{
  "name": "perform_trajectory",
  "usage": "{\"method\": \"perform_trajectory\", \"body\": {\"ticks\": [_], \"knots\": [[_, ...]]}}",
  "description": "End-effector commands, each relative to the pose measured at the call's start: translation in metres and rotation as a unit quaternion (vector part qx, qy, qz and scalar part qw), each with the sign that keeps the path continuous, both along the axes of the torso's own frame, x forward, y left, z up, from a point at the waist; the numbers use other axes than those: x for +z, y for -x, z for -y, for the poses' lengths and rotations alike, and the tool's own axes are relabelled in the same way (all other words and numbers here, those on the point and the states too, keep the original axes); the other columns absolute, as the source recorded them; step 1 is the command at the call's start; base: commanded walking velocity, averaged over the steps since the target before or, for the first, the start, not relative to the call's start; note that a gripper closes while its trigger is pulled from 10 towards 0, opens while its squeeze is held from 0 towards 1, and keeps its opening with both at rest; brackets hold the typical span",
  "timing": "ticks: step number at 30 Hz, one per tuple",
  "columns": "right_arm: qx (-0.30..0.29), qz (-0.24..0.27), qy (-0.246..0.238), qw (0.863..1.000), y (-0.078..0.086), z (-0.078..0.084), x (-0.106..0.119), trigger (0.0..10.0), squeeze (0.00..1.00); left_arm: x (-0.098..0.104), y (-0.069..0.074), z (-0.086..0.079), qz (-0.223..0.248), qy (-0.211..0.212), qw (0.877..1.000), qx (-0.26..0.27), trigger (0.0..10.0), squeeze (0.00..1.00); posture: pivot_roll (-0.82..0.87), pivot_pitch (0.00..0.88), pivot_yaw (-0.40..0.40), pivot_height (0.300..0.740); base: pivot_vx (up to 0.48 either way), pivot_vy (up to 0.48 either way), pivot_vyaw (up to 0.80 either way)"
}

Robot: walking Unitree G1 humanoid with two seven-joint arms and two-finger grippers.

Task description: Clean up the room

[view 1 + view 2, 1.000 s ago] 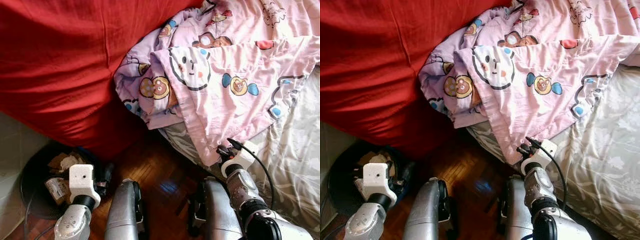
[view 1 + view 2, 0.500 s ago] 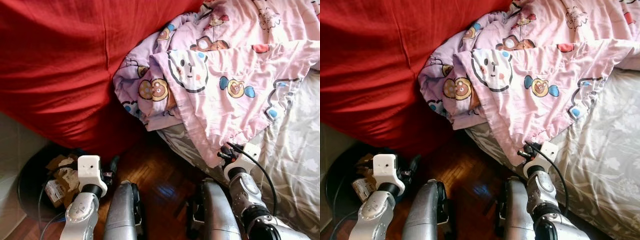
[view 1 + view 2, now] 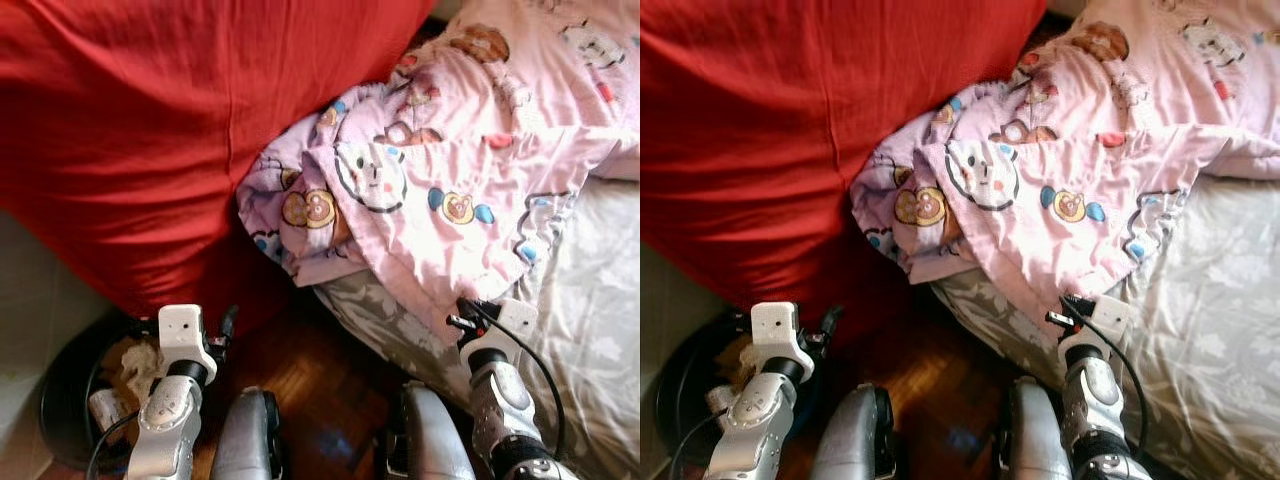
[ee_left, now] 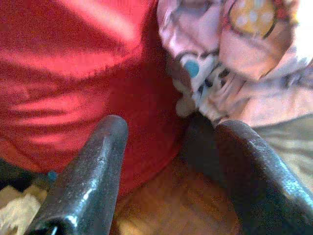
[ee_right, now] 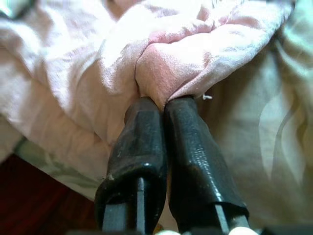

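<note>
At the far left stood one round black bin (image 3: 60,420), low on the wooden floor (image 3: 320,375), holding crumpled paper and scraps whose number could not be counted. Just beside the bin, the left gripper (image 4: 168,161) hung above the floor with its two black fingers (image 4: 93,166) spread apart and nothing between them; in the left wrist view they pointed toward the foot of one large red cushion (image 3: 190,130). That cushion occupied the upper left of the scene and pressed against one pink blanket (image 3: 440,180) printed with cartoon faces and sweets. The blanket lay bunched against the cushion at its left side and spread across one bed sheet (image 3: 590,330), grey with a pale leaf pattern, to the right. Its lower edge hung over the corner of the bed above the floor. At the lower right, the right gripper (image 5: 164,105) was at that hanging edge, its two fingers (image 5: 142,142) pressed together and pinching one fold of the pink blanket between their tips. Two silver legs showed at the bottom centre, between the two arms.
</note>
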State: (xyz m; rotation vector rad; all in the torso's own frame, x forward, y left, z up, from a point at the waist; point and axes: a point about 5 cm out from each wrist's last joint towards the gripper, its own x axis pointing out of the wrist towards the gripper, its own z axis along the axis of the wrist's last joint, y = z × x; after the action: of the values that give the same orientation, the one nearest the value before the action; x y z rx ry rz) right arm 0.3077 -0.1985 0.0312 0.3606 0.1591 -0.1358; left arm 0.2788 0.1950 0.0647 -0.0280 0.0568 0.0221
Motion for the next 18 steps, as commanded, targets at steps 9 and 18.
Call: {"method": "perform_trajectory", "body": {"ticks": [9,18], "knots": [[0.012,0.008,0.022,1.0,0.003,-0.004,0.0,10.0,0.0,-0.011,-0.002,0.002,-0.01,0.014,1.0,0.002,10.0,0.0,-0.01,0.101,0.028,0.656,0.0,0.0,0.0],[0.012,0.003,0.028,1.0,0.005,-0.005,-0.002,10.0,0.0,-0.022,0.003,-0.001,-0.021,0.025,0.999,0.015,10.0,0.0,-0.02,0.095,0.022,0.726,0.0,0.0,0.0]]}}
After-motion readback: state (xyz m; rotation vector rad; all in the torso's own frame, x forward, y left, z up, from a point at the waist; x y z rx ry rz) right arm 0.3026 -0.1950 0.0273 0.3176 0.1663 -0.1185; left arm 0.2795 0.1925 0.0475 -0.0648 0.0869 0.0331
